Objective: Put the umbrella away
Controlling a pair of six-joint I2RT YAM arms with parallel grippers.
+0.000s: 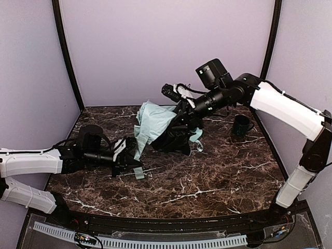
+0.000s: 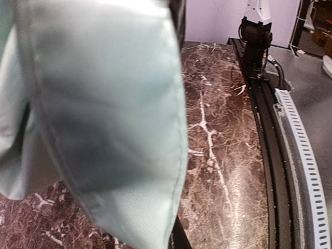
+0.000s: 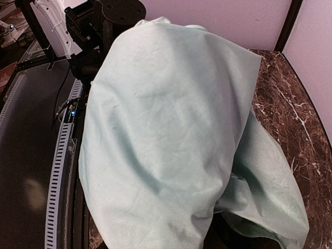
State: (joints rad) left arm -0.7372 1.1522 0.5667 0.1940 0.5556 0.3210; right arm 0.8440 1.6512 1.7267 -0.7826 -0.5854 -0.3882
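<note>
The umbrella (image 1: 154, 121) hangs half-collapsed above the middle of the table, pale mint fabric uppermost and black lining (image 1: 174, 139) below. Its far end is held up at my right gripper (image 1: 183, 114), which is shut on it. In the right wrist view the mint fabric (image 3: 171, 140) drapes over the fingers and hides them. My left gripper (image 1: 132, 155) is shut on the canopy's loose tie strap. In the left wrist view that fabric (image 2: 104, 119) fills most of the picture's left half, with a black fingertip (image 2: 180, 239) showing below it.
A dark green mug (image 1: 240, 125) stands at the back right of the marble table (image 1: 207, 176). A perforated cable rail (image 1: 155, 241) runs along the near edge. Purple walls close in the back and both sides.
</note>
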